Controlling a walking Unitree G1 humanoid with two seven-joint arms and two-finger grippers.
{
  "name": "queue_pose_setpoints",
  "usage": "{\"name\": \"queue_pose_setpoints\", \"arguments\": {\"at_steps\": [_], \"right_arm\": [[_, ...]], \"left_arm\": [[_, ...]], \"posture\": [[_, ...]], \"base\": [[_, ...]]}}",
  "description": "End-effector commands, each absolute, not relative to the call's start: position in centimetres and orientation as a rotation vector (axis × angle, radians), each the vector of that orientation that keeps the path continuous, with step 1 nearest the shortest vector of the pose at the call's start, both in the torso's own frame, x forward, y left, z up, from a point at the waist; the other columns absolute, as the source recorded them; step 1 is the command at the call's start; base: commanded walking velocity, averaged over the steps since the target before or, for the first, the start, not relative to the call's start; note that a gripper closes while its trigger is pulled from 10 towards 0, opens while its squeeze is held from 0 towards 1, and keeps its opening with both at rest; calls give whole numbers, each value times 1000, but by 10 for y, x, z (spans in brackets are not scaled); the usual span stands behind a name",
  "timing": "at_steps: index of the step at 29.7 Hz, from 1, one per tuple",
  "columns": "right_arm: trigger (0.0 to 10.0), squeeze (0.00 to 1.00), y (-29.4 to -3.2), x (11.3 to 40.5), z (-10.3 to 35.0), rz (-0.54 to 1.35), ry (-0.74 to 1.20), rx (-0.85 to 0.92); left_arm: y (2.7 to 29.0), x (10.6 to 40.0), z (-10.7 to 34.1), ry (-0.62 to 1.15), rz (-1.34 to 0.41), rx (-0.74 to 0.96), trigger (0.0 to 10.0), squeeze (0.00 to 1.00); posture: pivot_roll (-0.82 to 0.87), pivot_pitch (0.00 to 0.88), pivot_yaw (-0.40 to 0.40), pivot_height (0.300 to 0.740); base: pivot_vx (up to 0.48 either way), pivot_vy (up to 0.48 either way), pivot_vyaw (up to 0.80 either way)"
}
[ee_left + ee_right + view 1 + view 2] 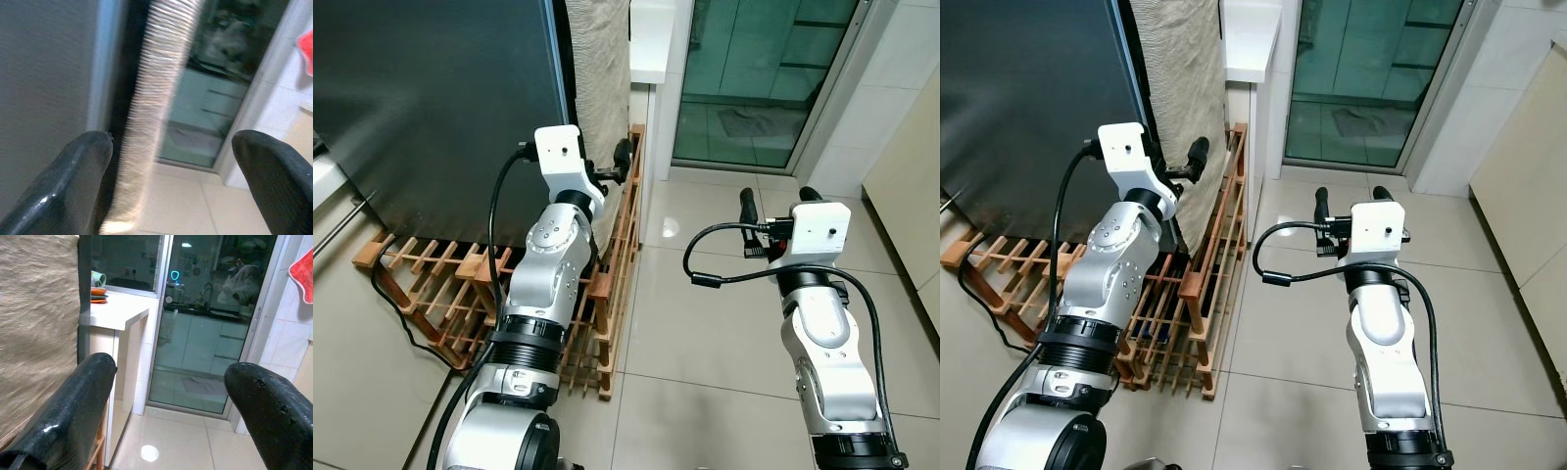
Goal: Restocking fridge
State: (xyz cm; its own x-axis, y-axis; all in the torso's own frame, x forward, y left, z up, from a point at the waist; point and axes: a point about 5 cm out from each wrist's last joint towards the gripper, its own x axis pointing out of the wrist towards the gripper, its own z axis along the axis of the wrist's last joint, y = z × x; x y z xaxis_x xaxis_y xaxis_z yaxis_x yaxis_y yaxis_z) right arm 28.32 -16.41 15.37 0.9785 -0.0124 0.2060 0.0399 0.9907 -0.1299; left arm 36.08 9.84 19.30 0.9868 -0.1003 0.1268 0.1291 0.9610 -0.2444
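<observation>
The fridge point(431, 108), a tall dark grey unit with its door closed, occupies the far left of the scene. A wooden rack point(460, 284) lies on the tiled floor point(705, 323) at its base and runs along its right side. A beige cloth point(602, 69) hangs down just beside the fridge's right edge.

The left end effector point(619, 164) is raised at the right edge of the fridge, close to the hanging cloth and above the rack. In the left wrist view its two black fingers point(78, 176) are spread wide apart, with the fridge edge and the blurred cloth between them; nothing is gripped.

Right of the cloth, a white desk point(117, 308) projects from the wall, carrying a few small items too small to identify. A glass sliding door point(754, 78) stands beyond it.

The right end effector point(778, 201) is held up over the bare floor, well apart from the fridge. Its fingers point(73, 411) are likewise spread wide and hold nothing, pointing toward the glass door. A red cloth point(303, 271) hangs on the tiled wall at the far right.
</observation>
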Motion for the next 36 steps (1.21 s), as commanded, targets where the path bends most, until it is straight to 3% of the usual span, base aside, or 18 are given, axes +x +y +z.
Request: {"name": "queue_pose_setpoints", "arguments": {"at_steps": [1, 13, 27, 36], "right_arm": [[10000, 0, -164, 283, 156, -35, -217, -139], [10000, 0, -165, 283, 156, -41, -219, -142], [10000, 0, -166, 282, 154, -50, -213, -144], [10000, 0, -164, 284, 154, -45, -211, -142]], "left_arm": [[106, 364, 199, -137, -70, -250, 10000, 0], [84, 366, 200, -124, -171, -280, 10000, 0], [83, 356, 203, -131, -200, -273, 10000, 0], [80, 368, 199, -114, -166, -244, 10000, 0]], "posture": [[-184, 0, 42, 740], [-186, 0, 41, 740], [-188, 0, 47, 740], [-178, 0, 44, 740]], "base": [[0, 0, 0], [0, 0, 0], [0, 0, 0], [0, 0, 0]]}}
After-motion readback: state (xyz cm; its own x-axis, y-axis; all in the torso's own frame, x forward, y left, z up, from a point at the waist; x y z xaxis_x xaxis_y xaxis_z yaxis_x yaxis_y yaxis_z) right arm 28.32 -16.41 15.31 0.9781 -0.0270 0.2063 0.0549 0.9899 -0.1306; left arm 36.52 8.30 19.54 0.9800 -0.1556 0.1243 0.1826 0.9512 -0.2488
